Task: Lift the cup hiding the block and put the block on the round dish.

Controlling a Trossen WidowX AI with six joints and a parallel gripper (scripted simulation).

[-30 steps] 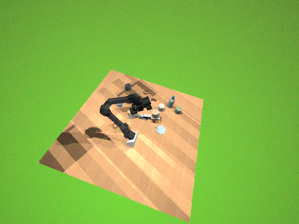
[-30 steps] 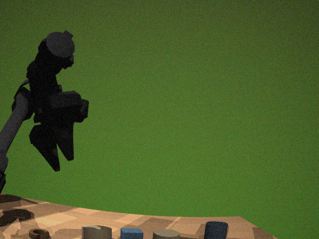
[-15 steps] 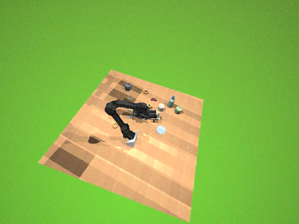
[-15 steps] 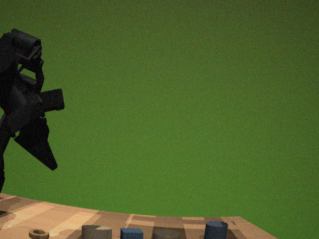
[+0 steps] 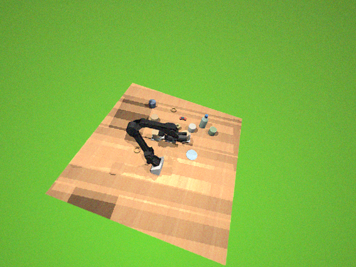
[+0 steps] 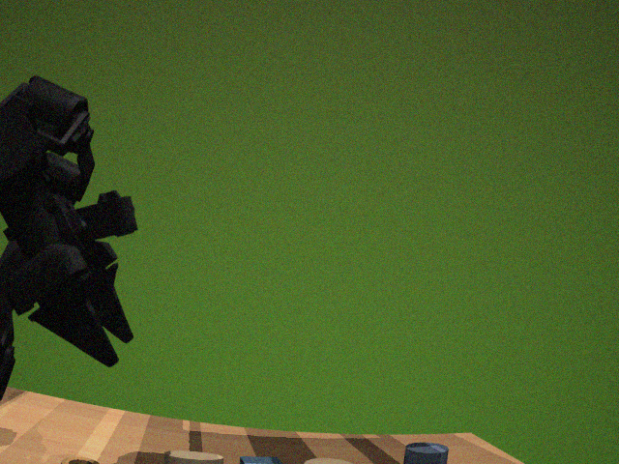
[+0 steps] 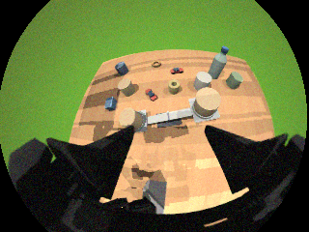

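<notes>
The balance (image 7: 180, 115) stands ahead of and between the fingers in the wrist view. One tan cup (image 7: 130, 119) (image 5: 155, 132) stands on its left end, and the other tan cup (image 7: 207, 102) on its right end. The right cup looks larger in the wrist view; I cannot tell how the beam tilts. No hidden block shows. The round pale blue dish (image 5: 191, 154) lies to the right of the arm base, with no cup above it; the wrist view does not show it. My gripper (image 7: 170, 130) (image 6: 120, 352) is open and empty, raised above the table, touching neither cup.
Beyond the balance stand a blue cube (image 7: 110, 103), a tan cylinder (image 7: 126, 87), a blue cup (image 7: 122, 68), a yellow ring (image 7: 174, 87), red toy cars (image 7: 151, 94) (image 7: 177, 71), a white cylinder (image 7: 203, 81), a bottle (image 7: 218, 66) and a green cup (image 7: 235, 79).
</notes>
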